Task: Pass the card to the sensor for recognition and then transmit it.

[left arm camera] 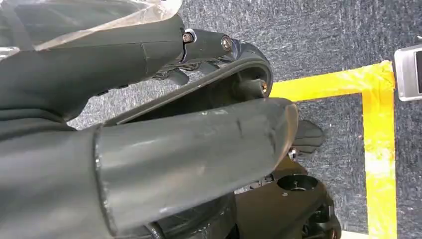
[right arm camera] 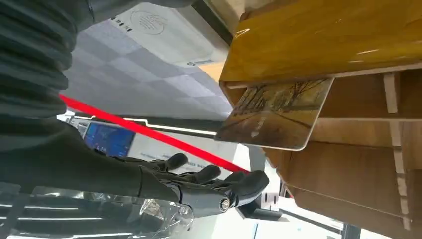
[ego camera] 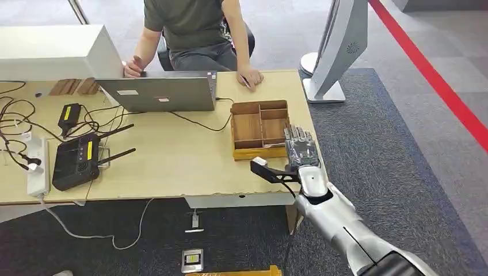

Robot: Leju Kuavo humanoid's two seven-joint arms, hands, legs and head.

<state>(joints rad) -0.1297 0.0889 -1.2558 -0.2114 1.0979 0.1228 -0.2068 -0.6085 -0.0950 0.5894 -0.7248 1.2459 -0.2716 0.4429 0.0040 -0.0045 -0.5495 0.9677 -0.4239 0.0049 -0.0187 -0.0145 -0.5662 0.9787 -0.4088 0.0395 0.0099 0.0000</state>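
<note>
right hand (ego camera: pixel 300 150) raised, fingers extended (holding nothing)

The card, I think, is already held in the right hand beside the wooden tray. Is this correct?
Not quite. The right hand holds nothing; its fingers are apart. The card stands in the wooden tray, apart from the hand, as the right wrist view shows.

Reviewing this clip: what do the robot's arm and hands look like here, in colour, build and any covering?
The right arm is smooth silver, turning black near the shoulder. Its right hand is dark grey with segmented fingers, and a black bracket juts from the wrist. The right wrist view shows a grey ribbed cover and clear plastic film. The left hand has a thick grey thumb, darker fingers and similar film.
</note>
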